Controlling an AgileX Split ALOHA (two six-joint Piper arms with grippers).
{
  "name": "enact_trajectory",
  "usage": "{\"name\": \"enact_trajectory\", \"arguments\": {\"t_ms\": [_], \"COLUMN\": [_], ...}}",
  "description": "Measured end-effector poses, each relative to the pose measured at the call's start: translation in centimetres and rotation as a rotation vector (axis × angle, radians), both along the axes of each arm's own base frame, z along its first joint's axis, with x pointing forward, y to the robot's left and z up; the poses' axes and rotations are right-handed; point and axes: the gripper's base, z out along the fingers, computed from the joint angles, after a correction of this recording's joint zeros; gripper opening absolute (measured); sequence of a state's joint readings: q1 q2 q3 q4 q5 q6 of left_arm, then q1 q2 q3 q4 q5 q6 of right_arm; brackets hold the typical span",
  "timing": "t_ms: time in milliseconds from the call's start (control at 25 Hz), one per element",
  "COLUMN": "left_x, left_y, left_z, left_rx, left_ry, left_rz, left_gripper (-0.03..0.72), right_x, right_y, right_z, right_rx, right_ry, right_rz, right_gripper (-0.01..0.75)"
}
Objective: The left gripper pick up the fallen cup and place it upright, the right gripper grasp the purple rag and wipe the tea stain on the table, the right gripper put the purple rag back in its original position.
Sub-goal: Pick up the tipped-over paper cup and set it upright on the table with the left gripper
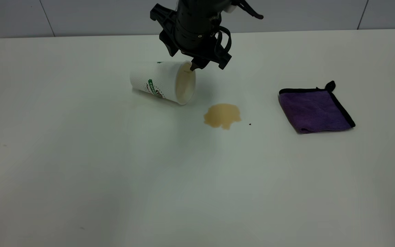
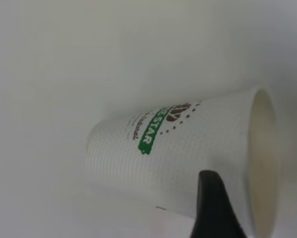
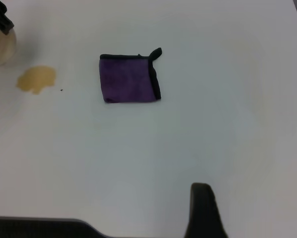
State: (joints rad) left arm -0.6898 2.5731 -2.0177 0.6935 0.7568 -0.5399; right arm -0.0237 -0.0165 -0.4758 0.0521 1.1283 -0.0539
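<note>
1. Outside view: the tall white paper cup point(image 1: 165, 82) lies on its side. The bulky black left gripper point(image 1: 197, 65) hangs over its mouth to grab it. That gripper is open. The light-brown tea stain point(image 1: 222, 116) sits just beside the cup's mouth; the square purple rag point(image 1: 315, 109) waits well apart from the cup.
2. Left wrist view: one black finger point(image 2: 213, 208) shows near the cup's point(image 2: 178, 158) rim.
3. Right wrist view: the right gripper point(image 3: 203, 210) hangs far from the cup, ready for the rag point(image 3: 128, 79). It is open.

White cup point(image 1: 161, 84) tipped beside tea stain point(image 1: 222, 115)
</note>
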Motion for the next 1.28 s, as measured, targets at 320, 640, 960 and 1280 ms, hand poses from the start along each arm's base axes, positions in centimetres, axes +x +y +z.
{"name": "enact_trajectory", "arguments": {"t_ms": [320,640,960,1280], "left_x": [0.4,0.5,0.7,0.6], "left_y": [0.6,1.1,1.9,3.0], "left_z": [-1.8,-4.2,-5.1,-3.6], "left_rx": [0.055,0.114,0.183,0.342], "left_ry": [-0.062,-0.086,-0.155,-0.15], "left_rz": [0.051,0.056,0.119,0.136], "left_gripper": [0.497,0.497,0.358,-0.015], "right_x": [0.0,0.0,0.0,0.0], "right_y": [0.0,0.0,0.0,0.0], "right_z": [0.0,0.0,0.0,0.0], "right_rx": [0.0,0.0,0.0,0.0], "right_ry": [0.0,0.0,0.0,0.0], "right_rz": [0.0,0.0,0.0,0.0], "right_gripper": [0.544,0.544,0.544,0.544]}}
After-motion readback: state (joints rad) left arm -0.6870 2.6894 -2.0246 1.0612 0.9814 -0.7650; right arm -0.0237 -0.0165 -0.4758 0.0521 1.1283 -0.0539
